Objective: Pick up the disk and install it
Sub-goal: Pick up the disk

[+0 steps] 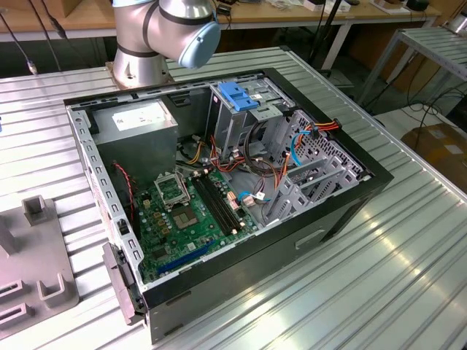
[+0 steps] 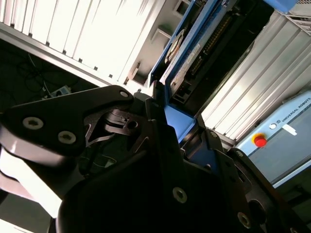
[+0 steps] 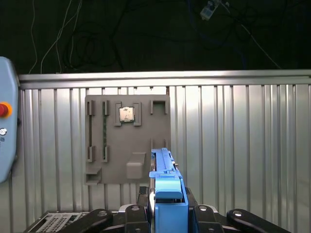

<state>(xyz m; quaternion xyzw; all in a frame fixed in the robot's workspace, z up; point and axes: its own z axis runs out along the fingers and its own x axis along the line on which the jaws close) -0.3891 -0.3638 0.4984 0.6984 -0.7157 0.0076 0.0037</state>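
Blue-railed disk (image 3: 164,167) stands edge-on in claw (image 3: 167,213), jaws clamped on its sides, held over ribbed metal tabletop (image 3: 233,145). Grey fixture plate (image 3: 127,155) lies flat on tabletop, small silver chip (image 3: 127,114) seated in one pocket. Exterior view: open computer case (image 1: 219,182) on tabletop, blue latch (image 1: 239,96) atop drive cage (image 1: 228,127), arm base (image 1: 142,55) behind case.

The arm (image 1: 164,29) is cut off by the exterior view's top edge, a grey fixture plate (image 1: 33,270) by its left. In the second wrist view, the jaws hide one end of the disk (image 2: 194,53).
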